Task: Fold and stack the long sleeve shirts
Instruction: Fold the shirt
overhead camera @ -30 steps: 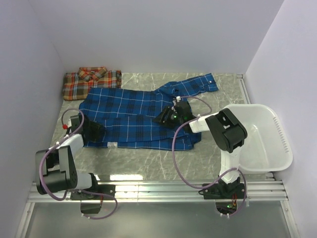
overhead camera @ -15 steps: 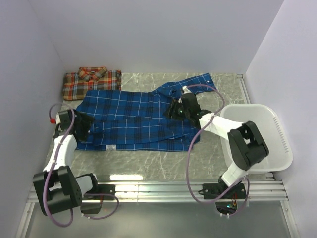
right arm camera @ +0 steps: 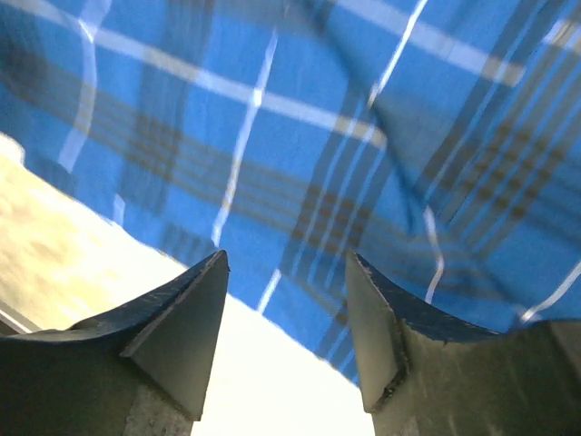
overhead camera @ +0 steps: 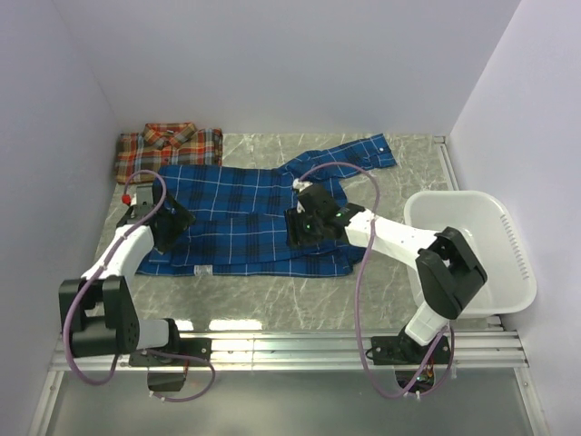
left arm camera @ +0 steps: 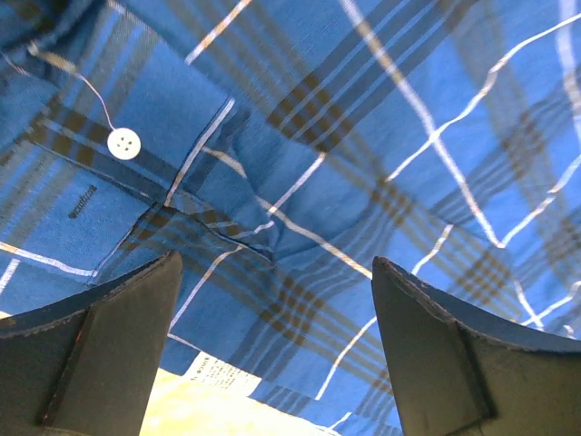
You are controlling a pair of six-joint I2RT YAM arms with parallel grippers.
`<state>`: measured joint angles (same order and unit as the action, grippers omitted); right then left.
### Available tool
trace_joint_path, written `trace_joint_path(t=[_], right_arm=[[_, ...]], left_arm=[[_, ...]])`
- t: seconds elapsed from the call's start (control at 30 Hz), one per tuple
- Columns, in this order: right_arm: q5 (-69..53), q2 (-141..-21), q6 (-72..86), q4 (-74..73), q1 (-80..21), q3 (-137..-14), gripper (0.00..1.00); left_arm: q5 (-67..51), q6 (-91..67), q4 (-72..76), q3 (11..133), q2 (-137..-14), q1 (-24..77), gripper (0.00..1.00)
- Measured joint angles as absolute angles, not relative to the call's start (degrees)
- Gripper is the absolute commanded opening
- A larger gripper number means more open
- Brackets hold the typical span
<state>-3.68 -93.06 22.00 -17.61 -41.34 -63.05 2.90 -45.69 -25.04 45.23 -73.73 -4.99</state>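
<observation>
The royal blue plaid shirt [overhead camera: 245, 213] lies spread across the middle of the table, one sleeve [overhead camera: 359, 154] reaching to the back right. The red-orange plaid shirt [overhead camera: 168, 148] lies folded at the back left corner. My left gripper [overhead camera: 177, 222] is open and empty over the blue shirt's left part; in the left wrist view [left arm camera: 272, 272] the cloth [left arm camera: 363, 136] with a white button [left arm camera: 124, 143] fills the frame. My right gripper [overhead camera: 300, 227] is half open, closing and empty over the shirt's right middle; the right wrist view [right arm camera: 286, 272] shows the blue cloth [right arm camera: 363, 136] and its lower edge.
A white plastic basket [overhead camera: 477, 250] stands at the right edge of the table. Walls close in the left, back and right sides. A metal rail [overhead camera: 290, 345] runs along the near edge by the arm bases.
My left gripper has risen a little over the blue shirt's left part. My right gripper has moved a little nearer, over the shirt's right middle.
</observation>
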Motion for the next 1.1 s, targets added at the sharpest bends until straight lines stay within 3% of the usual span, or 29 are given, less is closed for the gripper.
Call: trace_joint_path(t=[0.17, 0.5, 0.87, 1.1], right_arm=[[-2.5, -94.2, 21.5, -23.6, -42.2, -61.0, 0.54], [1.1, -97.1, 23.0, -29.7, -40.4, -57.0, 0.51], [4.0, -94.6, 28.1, -31.8, -35.7, -54.5, 0.52], [10.4, -88.5, 28.0, -36.3, -35.8, -53.0, 0.55]], left_arm=[[2.9, -46.6, -24.8, 44.3, -76.9, -4.5, 0.91], [3.0, -49.5, -23.6, 42.3, -81.7, -4.6, 0.91], [1.3, -51.8, -22.0, 39.8, -79.0, -6.6, 0.91], [5.0, -50.5, -30.2, 39.8, -69.1, -5.3, 0.94]])
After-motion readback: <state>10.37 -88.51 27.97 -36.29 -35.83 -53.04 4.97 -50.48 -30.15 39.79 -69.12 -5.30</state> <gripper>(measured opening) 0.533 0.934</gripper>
